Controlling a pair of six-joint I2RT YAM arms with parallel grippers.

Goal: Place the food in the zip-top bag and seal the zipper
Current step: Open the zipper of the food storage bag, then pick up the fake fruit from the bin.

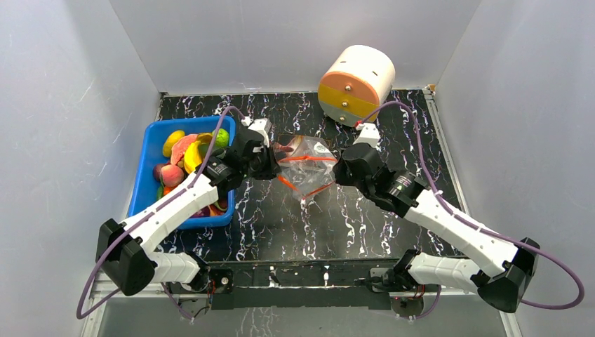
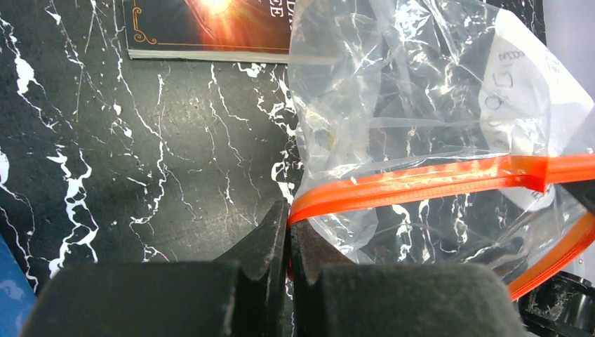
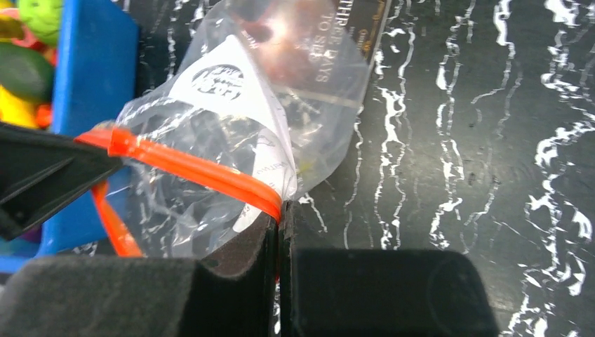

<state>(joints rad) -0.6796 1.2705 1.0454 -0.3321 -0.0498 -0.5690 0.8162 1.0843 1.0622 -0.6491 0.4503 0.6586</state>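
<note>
Blue bin (image 1: 142,184) at left, banded cylinder (image 1: 356,84) at the back, book (image 2: 210,28) on black marbled table (image 1: 281,225).

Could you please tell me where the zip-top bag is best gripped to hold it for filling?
By the zipper, one end from each side: likely the firmest edge, while the zip-top bag itself is crumpled film. The left gripper and right gripper are shut on its opposite ends.

White shells cover the long links of the left arm (image 1: 175,205) and the right arm (image 1: 459,226); the joints and elbow housings are black; a thin purple cable (image 1: 582,286) loops along each arm; the left claw (image 2: 288,219) and right claw (image 3: 279,214) have matte black fingers on blocky, dull black bodies.
</note>
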